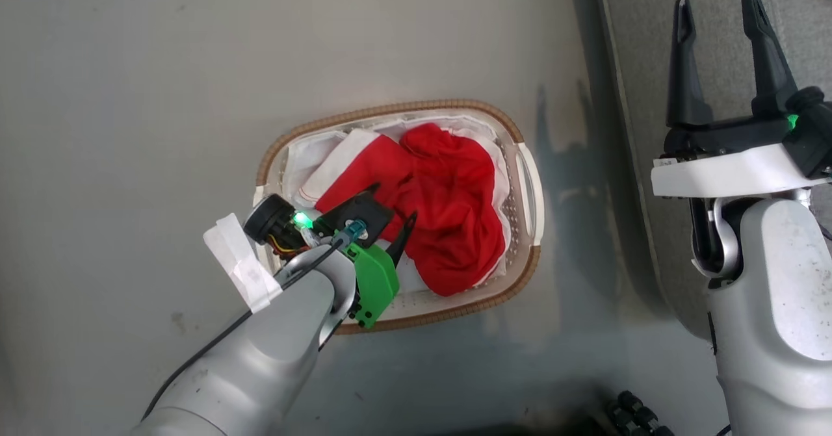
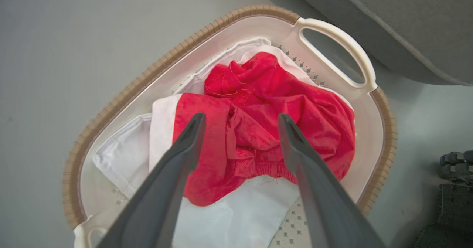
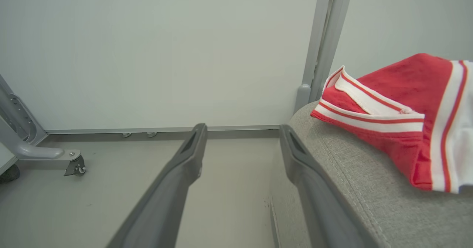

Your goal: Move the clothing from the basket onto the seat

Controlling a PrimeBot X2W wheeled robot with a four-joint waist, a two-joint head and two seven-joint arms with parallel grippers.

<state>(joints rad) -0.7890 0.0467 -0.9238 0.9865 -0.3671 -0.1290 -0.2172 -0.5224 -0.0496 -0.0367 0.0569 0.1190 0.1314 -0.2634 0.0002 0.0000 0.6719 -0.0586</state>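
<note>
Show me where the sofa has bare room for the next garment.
Bare: the sofa between its rounded edge and the striped garment, and the floor left of the basket. Crowded: the basket, heaped with red clothes over a white sheet, the open left gripper above them.

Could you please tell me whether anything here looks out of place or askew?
A strip of white tape on the left arm's wrist sticks out loose and crumpled, as if peeling. Otherwise nothing stands out: red clothing lies bunched in the basket, and the left gripper hovers open above it.
</note>
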